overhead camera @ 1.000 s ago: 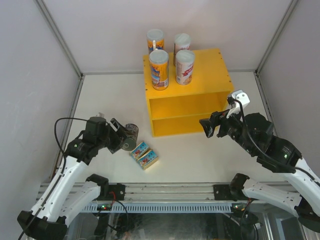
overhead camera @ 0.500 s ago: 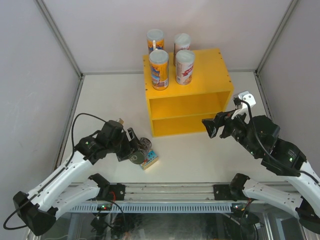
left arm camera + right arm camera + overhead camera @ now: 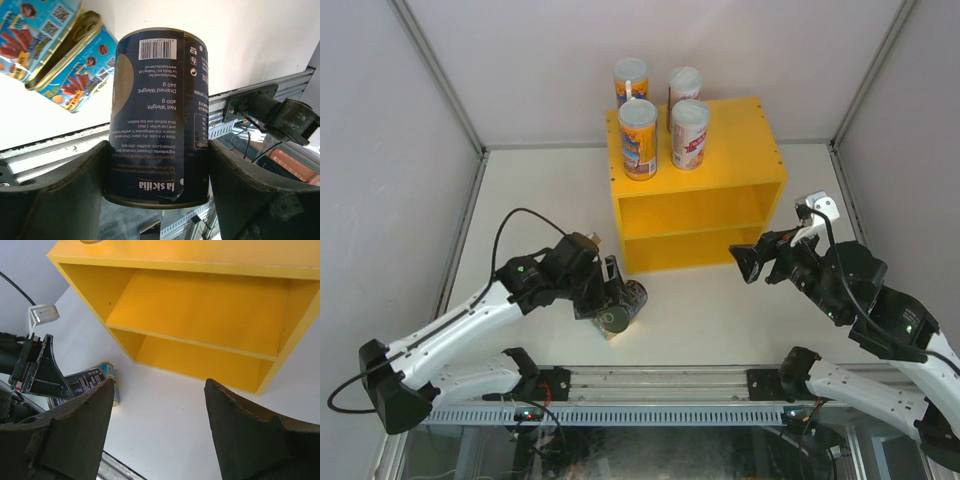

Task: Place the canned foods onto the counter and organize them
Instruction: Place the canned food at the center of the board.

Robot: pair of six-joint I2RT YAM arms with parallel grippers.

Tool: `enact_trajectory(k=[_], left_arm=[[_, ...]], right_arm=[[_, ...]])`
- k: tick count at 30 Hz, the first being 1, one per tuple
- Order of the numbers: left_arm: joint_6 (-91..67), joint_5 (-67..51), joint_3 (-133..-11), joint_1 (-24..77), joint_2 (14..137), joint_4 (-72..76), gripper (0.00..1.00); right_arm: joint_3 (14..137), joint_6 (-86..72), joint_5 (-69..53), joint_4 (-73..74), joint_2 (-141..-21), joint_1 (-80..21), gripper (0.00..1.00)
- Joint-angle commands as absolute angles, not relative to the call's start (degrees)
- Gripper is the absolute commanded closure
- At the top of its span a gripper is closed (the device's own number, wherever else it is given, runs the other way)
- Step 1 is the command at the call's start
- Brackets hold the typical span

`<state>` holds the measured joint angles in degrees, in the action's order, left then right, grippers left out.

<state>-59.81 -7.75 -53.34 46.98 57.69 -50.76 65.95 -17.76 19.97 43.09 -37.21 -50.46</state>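
The task is judged to be partly done. On top of the large bright yellow open-fronted box [image 3: 740, 140], at its left end, a tall orange-blue white-lidded tube [image 3: 638, 140] and a shorter white-pink white-lidded tube [image 3: 689, 135] are stood upright side by side. A second orange-blue tube [image 3: 631, 78] and a second white-pink tube [image 3: 684, 84] are seen just behind them, but it cannot be told whether these stand on the box's far edge or on the white tabletop [image 3: 540, 190] beyond it. Both compartments of the box are shown bare in the right wrist view. The dark-labelled steel can [image 3: 155, 110] is clamped between the fingers of the left gripper [image 3: 610, 300], in front of the box and towards its left. Two flat rectangular blue-labelled tins [image 3: 75, 65] lie side by side on the tabletop close by the can. The right gripper [image 3: 159, 385] is spread wide and empty, near the box's right front. The can and both tins are judged left to place.
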Motion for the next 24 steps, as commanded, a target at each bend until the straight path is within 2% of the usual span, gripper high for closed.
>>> enact_trajectory(k=[1,15,24], left_arm=[[-59.47,-10.09,-61.23,49.50,60.91,-47.93,1.00],[-56.67,-10.74,-70.63,53.78,75.30,-51.84,1.00],[-58.90,-9.86,-70.73,56.64,78.76,-51.37,1.00]], right_arm=[[64.32,-19.57,19.40,42.67,-35.82,-50.95,0.28],[52.61,-22.24,14.69,43.85,-29.01,-52.03,0.29],[43.47,-25.70,10.42,41.26,-26.58,-52.59,0.29]])
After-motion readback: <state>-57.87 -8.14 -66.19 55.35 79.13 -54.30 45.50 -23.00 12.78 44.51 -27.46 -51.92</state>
